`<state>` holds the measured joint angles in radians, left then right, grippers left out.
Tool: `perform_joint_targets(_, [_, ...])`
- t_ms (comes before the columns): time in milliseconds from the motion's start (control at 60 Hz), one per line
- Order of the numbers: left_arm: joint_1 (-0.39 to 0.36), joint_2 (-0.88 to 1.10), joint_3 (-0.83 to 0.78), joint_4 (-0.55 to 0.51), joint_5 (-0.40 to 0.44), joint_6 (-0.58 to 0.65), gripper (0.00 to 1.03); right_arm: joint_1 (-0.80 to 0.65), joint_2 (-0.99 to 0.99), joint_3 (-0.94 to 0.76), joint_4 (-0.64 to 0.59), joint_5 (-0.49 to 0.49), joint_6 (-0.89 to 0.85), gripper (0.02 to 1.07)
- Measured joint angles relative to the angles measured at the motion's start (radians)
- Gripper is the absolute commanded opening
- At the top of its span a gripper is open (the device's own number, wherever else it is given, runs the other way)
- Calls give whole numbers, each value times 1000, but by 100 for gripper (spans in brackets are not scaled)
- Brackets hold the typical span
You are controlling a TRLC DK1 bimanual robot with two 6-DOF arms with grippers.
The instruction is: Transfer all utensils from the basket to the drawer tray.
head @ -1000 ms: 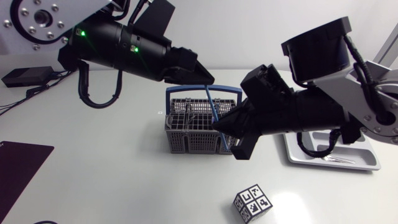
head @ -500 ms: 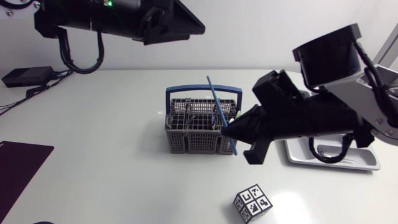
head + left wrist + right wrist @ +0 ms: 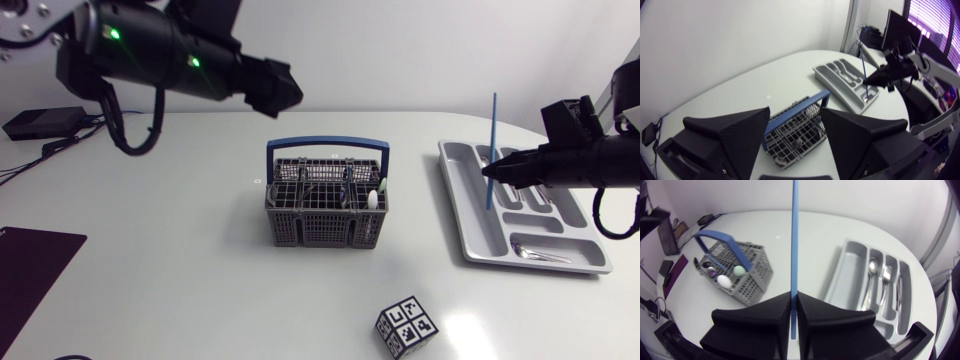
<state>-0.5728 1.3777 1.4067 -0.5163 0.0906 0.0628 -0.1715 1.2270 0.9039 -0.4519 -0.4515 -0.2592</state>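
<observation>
A grey basket (image 3: 325, 210) with a blue handle stands mid-table; a white and a green utensil head (image 3: 378, 192) poke out at its right end. My right gripper (image 3: 492, 170) is shut on a thin blue stick (image 3: 492, 135), held upright over the grey drawer tray (image 3: 470, 215). In the right wrist view the blue stick (image 3: 794, 235) rises from between the shut fingers (image 3: 810, 307). My left gripper (image 3: 285, 88) hangs open, high behind the basket's left side. In the left wrist view the basket (image 3: 792, 142) lies below the open left gripper (image 3: 796, 114).
The tray holds a fork (image 3: 888, 272) and a spoon (image 3: 872, 267) in its slots. A marker-printed cube (image 3: 406, 326) sits near the front edge. A dark mat (image 3: 30, 270) lies at the front left, a black box (image 3: 40, 122) at the back left.
My left gripper let go of the blue stick, opened and pulled up and back to the left. My right arm carried the stick from the basket rightward to above the tray.
</observation>
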Motion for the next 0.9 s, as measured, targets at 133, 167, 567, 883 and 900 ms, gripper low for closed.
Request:
perform_joint_targets(133, [-97, 33, -42, -10, -142, 44, 72, -83, 170, 53, 2, 35, 1, 7])
perform_joint_targets(167, [-116, 45, -48, -10, -171, 48, 72, -92, 212, 67, 2, 46, 1, 7])
perform_joint_targets(567, [-251, 243, -40, -82, -423, 70, 71, -99, 527, 207, 2, 166, 66, 44])
perform_joint_targets(883, [-293, 373, 77, -165, -554, 69, 71, -78, 559, 216, -28, 195, 77, 102])
perform_joint_targets(900, [-293, 379, 84, -167, -563, 69, 71, -77, 559, 217, -34, 195, 79, 102])
